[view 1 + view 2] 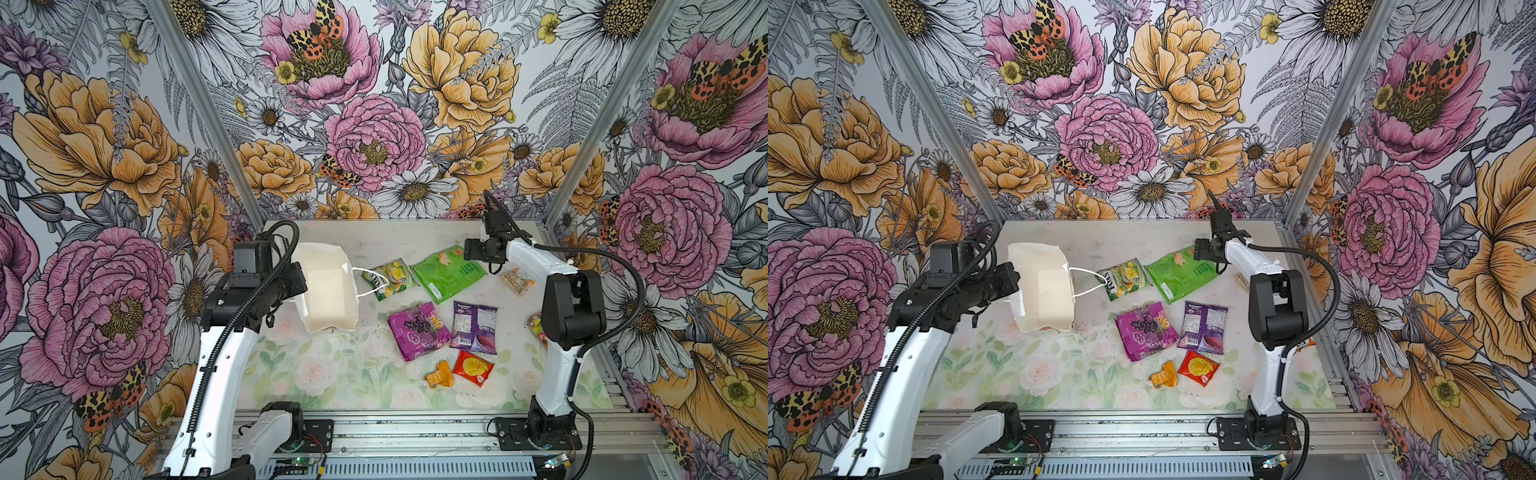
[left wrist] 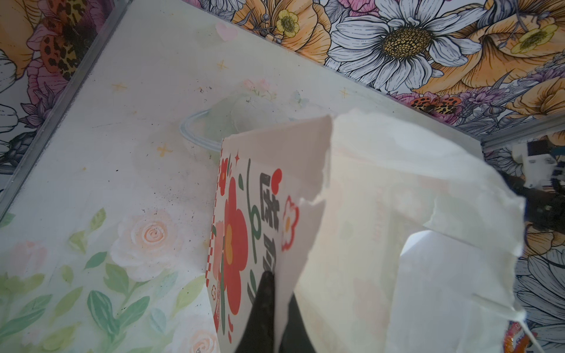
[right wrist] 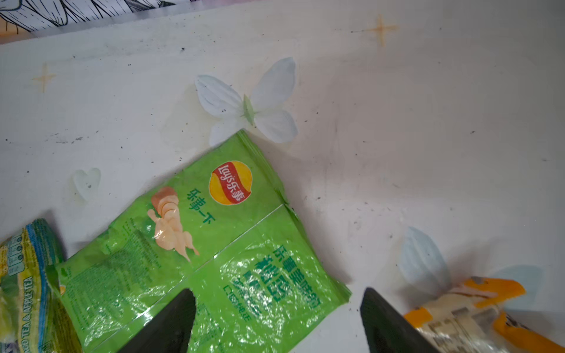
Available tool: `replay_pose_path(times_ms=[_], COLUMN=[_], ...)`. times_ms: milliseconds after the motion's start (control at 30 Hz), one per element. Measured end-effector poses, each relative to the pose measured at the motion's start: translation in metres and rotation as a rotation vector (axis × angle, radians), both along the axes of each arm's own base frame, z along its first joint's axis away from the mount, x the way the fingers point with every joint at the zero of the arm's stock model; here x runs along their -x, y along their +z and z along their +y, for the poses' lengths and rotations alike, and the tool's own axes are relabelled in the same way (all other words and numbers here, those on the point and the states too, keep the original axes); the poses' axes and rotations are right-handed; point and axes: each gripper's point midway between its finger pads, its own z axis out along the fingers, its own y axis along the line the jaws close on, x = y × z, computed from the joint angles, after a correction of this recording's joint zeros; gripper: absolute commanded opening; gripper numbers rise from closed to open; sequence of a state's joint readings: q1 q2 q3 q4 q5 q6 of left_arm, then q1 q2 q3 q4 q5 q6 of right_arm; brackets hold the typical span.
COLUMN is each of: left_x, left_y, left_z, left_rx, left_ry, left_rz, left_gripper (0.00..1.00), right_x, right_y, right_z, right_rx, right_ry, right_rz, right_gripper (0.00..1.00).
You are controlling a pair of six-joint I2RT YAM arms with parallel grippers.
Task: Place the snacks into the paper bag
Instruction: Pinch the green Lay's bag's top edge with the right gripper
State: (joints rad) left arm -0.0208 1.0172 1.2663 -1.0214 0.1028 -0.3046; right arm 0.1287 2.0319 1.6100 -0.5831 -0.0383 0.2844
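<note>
The white paper bag [image 1: 328, 286] stands open-topped at mid-left, its red flower side [image 2: 232, 244] showing in the left wrist view. My left gripper [image 2: 276, 284] is shut on the bag's rim. My right gripper [image 3: 278, 296] hangs open just above a corner of the large light-green packet [image 3: 214, 244], holding nothing. On the table lie the FOX'S packet [image 1: 390, 278], magenta grape packet [image 1: 417, 330], purple packet [image 1: 473, 326], red-yellow packet [image 1: 473, 368], orange packet [image 1: 439, 374] and a clear packet [image 1: 515, 280]. Another packet [image 1: 536, 326] is half hidden behind the right arm.
The bag's cord handle [image 1: 370, 282] reaches over toward the FOX'S packet. Flowered walls close in the table at the back and on both sides. An aluminium rail [image 1: 415, 432] with the arm bases runs along the front edge.
</note>
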Motion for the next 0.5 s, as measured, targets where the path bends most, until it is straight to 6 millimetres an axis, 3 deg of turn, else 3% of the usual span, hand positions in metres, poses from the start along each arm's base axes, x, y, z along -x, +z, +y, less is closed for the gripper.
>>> replay_pose_path(times_ms=[267,500], left_x=[0.000,0.003], left_y=[0.003,0.001], left_z=[-0.004,-0.004], left_rx=[0.016,0.016], left_ry=[-0.020,-0.021], left_rz=[-0.004,0.013], left_gripper=[0.00,0.00], right_x=[-0.034,-0.048], right_y=[-0.018,-0.030], right_z=[0.006,0.009], right_rx=[-0.024,-0.005], right_ry=[0.060,0.107], right_rz=[0.032,0.065], right_gripper=[0.86,0.85])
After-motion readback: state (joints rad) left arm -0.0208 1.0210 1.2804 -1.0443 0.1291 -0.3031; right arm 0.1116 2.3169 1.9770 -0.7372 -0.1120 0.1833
